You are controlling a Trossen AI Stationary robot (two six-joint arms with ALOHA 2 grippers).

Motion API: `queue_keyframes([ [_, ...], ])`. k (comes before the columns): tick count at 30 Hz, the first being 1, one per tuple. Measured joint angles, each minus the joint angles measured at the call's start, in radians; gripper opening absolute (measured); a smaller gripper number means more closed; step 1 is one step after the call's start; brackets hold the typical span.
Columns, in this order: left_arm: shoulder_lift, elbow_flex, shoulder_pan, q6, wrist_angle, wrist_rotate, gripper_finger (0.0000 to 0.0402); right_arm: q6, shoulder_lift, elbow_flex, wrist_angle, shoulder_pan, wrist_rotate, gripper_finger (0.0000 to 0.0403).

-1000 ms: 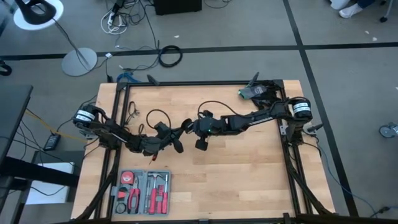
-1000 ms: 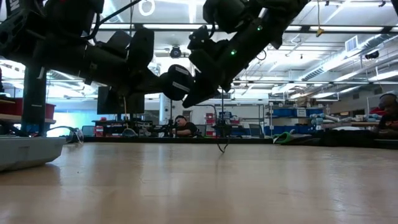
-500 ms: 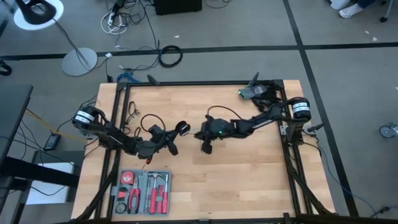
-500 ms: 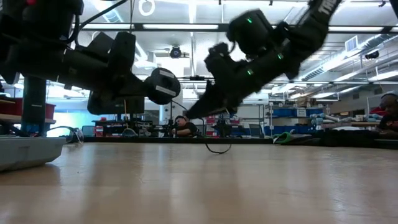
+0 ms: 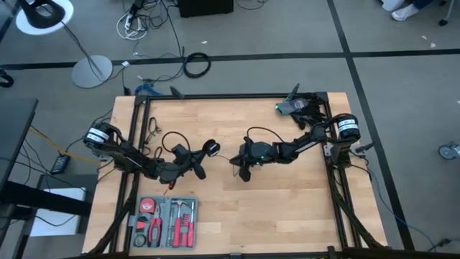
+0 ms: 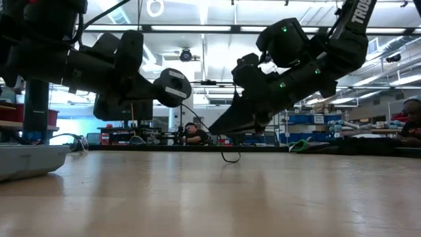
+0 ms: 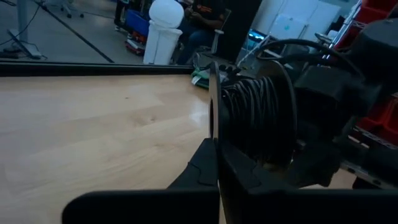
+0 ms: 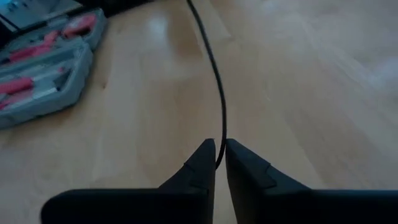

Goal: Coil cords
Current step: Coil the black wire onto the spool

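Observation:
The small round black puck [image 5: 210,149] is a spool with black cord wound on it [image 7: 255,115]. It hangs above the middle of the table, with my left gripper [image 5: 203,155] shut on it. The thin black cord [image 6: 230,158] runs off the puck, goes almost straight to my right gripper and hangs in a small loop beneath it. That gripper is shut on it a little to the puck's right and slants down toward the table. My left gripper pinches the puck's thin flat flange [image 7: 212,109] by its edge between the two fingers. The fingers come in level from the table's left. The puck is lifted clear of the table, its round face [image 6: 172,87] upright. My right gripper pinches a single strand of the cord [image 8: 219,138] between its two fingertips. The fingers slant down from the table's right and lie along the strand. Beyond the fingers the cord runs on toward the puck, clear of the table.
A grey tool case [image 5: 167,221] with red-handled tools lies open at the table's near left, also seen in the right wrist view as the tool case [image 8: 43,68]. A green device [image 5: 291,106] sits at the far right corner. Bare wood stretches near and right of the grippers.
My right gripper has come down toward the table and drawn away from the puck toward the right edge, tipping its fingers downward. My left gripper has carried the puck a little toward the left edge, then stayed still. The cord's loop now hangs low beneath my right gripper.

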Motion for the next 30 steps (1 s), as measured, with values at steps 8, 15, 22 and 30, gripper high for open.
queue_keyframes([
  [8,0.0,0.0,0.0,0.004,0.015,0.044,0.0,0.023,-0.004,0.0,-0.071,-0.009,0.033,0.0004],
  [15,0.0,0.0,0.0,-0.004,-0.023,0.077,0.0,0.038,-0.111,0.005,-0.128,-0.074,0.055,0.0001],
  [22,0.0,0.001,0.0,-0.015,-0.063,0.093,0.0,-0.011,-0.234,0.013,-0.145,-0.105,0.057,0.0001],
  [30,0.0,0.021,0.007,-0.031,-0.126,0.104,0.0,-0.112,-0.167,0.214,-0.281,-0.098,0.032,0.0],
])
